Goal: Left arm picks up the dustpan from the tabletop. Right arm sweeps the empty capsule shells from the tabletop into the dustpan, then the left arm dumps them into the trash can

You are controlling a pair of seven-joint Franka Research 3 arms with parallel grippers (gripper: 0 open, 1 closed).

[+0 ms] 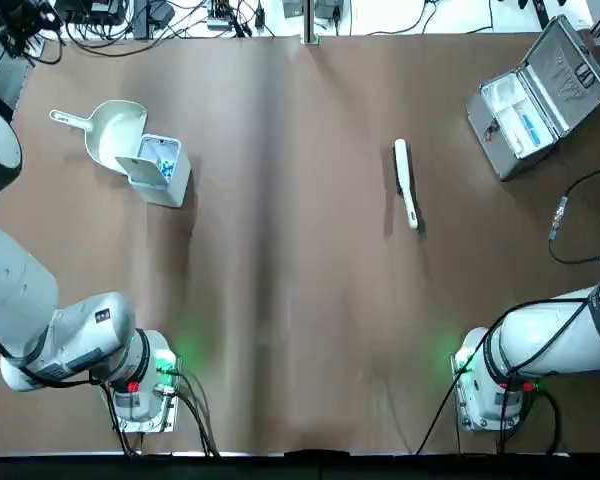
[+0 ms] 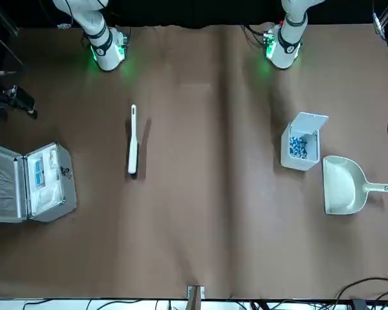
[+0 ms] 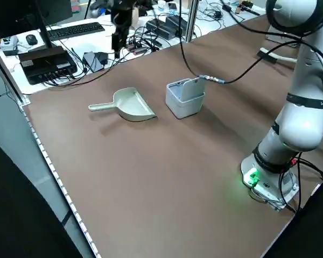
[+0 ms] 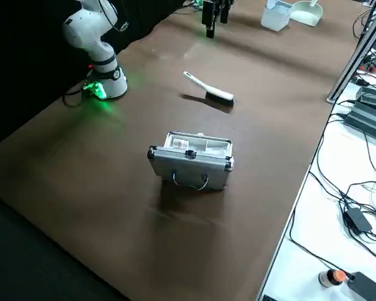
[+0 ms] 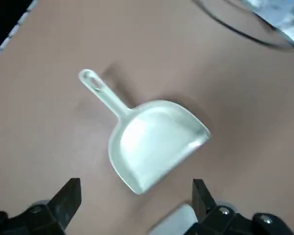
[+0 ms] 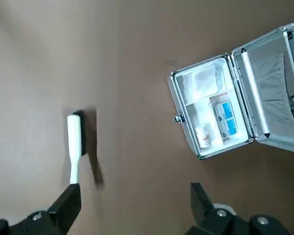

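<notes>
The cream-white dustpan [image 1: 115, 128] lies flat at the table's far left, handle pointing to the left edge, pan mouth beside the trash can [image 1: 160, 172]. The trash can's flap stands open and blue bits [image 2: 299, 146] lie inside. Loose capsule shells on the tabletop are out of view. My left gripper [image 5: 135, 186] hangs open high above the dustpan [image 5: 152, 142], touching nothing. My right gripper [image 6: 135, 190] is open too, high over the table's right half, with nothing between its fingers.
A slim white brush [image 1: 407, 182] lies right of centre. An open silver metal case [image 1: 540, 95] with small packets sits at the far right corner. Cables trail over the right side [image 1: 565, 215]. Both arm bases [image 1: 140, 385] stand at the near edge.
</notes>
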